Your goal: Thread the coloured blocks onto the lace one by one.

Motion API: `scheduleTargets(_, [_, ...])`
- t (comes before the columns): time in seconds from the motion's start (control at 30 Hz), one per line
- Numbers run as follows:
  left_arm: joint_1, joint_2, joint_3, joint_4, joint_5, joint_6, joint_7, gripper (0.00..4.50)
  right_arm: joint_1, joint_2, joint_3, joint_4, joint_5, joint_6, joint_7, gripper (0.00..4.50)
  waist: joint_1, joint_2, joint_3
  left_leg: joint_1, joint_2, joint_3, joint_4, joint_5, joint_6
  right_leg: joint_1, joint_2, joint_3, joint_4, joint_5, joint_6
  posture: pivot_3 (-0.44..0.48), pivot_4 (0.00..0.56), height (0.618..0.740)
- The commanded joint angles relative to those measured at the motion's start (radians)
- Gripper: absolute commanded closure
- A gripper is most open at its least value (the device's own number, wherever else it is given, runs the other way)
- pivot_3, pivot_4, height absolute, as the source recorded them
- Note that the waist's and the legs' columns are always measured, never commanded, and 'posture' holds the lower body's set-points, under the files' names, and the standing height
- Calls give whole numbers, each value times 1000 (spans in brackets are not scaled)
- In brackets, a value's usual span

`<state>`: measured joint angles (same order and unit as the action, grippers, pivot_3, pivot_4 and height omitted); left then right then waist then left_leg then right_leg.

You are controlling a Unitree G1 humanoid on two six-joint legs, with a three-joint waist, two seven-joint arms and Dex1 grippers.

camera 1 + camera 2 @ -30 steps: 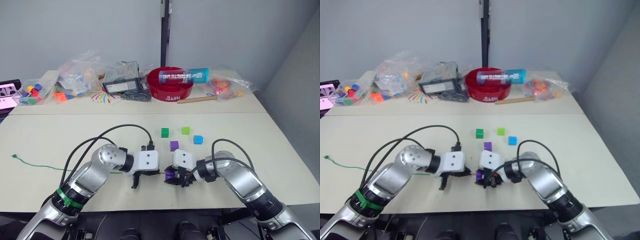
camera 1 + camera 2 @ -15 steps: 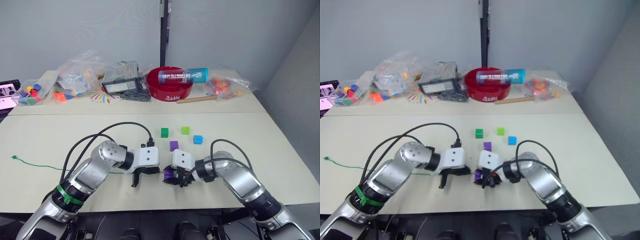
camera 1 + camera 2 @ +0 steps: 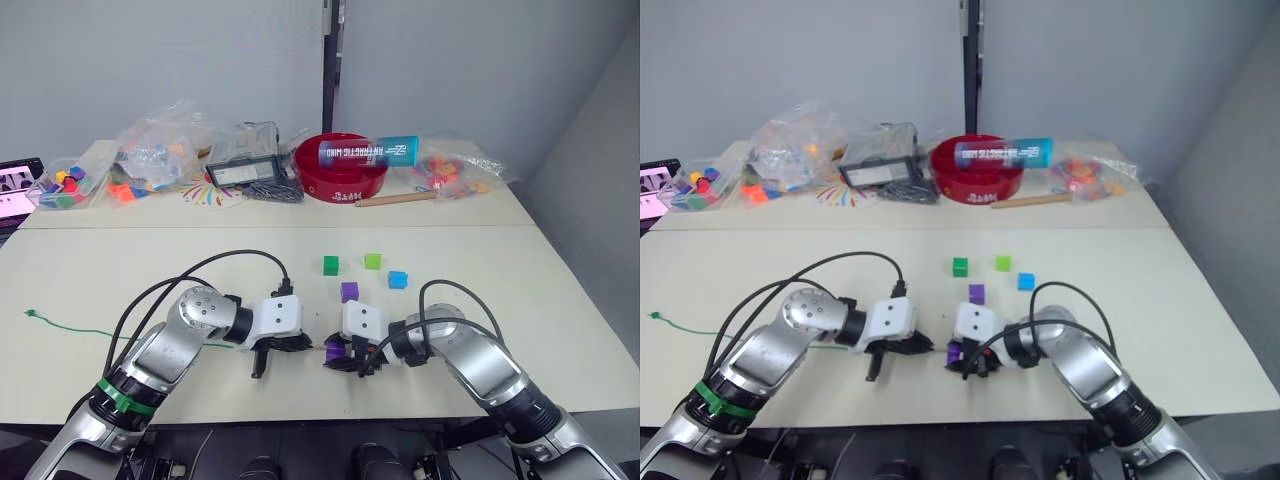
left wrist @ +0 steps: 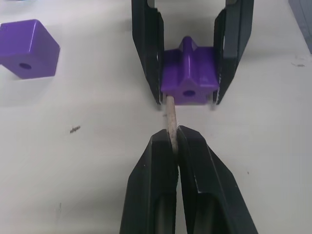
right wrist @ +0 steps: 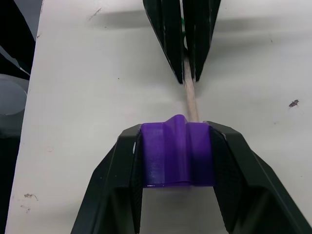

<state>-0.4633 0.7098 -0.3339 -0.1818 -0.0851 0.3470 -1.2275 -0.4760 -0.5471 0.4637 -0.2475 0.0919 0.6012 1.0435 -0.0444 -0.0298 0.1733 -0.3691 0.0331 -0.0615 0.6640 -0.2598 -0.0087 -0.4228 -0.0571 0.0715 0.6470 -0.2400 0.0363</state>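
Note:
My right gripper [image 3: 340, 353] is shut on a purple block [image 5: 177, 153], held just above the table near its front edge. Facing it, my left gripper [image 4: 173, 139] is shut on the lace's pale stiff tip [image 4: 170, 117]. The tip reaches the held block's face beside its visible hole, which looks empty. The green lace [image 3: 90, 333] trails left across the table to its knotted end [image 3: 30, 314]. A second purple block [image 3: 348, 291] lies just behind the grippers. Farther back sit the dark green block [image 3: 330, 264], light green block [image 3: 372, 260] and blue block [image 3: 397, 279].
At the back of the table stand a red bowl [image 3: 340, 170] with a blue tube across it, clear bags of toy pieces [image 3: 150, 150], a black tray [image 3: 240, 172] and a wooden stick [image 3: 395, 199]. Black cables [image 3: 250, 258] loop over both arms.
My left arm and wrist have shifted a little to the left, with the lace tip still pointing at the held purple block. The right gripper has stayed where it was.

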Motion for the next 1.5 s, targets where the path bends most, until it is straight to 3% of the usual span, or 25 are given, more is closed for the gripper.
scheduleTargets(0.03, [-6, 9, 38, -41, -55, -13, -24, 4500, 13, -17, 8, 10, -11, 16, -7, 3103, 0, 0, 0, 0, 0, 0, 0, 0, 0, 0, 0, 0, 0, 0, 0, 0, 150, 731])
scheduleTargets(0.5, [58, 24, 14, -91, -49, 21, -8, 4500, 5, -7, 9, 20, -14, 20, -20, 3103, 1, 0, 0, 0, 0, 0, 0, 0, 0, 1, 0, 0, 0, 0, 0, 0, 150, 731])
scheduleTargets(1.37, [-39, -127, -74, 59, -2, -19, 32, 4500, -7, 12, 9, 24, -15, 41, -41, 3103, 2, 0, -1, 1, 0, 0, 1, 0, 0, 2, 0, 0, 0, 0, 0, 0, 150, 731])
scheduleTargets(1.4, [-38, -128, -62, 65, -9, -26, 30, 3755, -7, 9, 7, 23, -15, 41, -40, 3103, 2, 0, -1, 1, 0, 0, 1, 0, 0, 2, 0, 0, 0, 0, 0, 0, 150, 731])
scheduleTargets(1.5, [-31, -116, -24, 65, -39, -40, 16, 2880, -3, 4, 5, 18, -15, 43, -40, 3103, 1, 0, -1, 1, 0, 0, 2, 0, 0, 2, 0, 0, 0, 0, 0, 0, 150, 731])
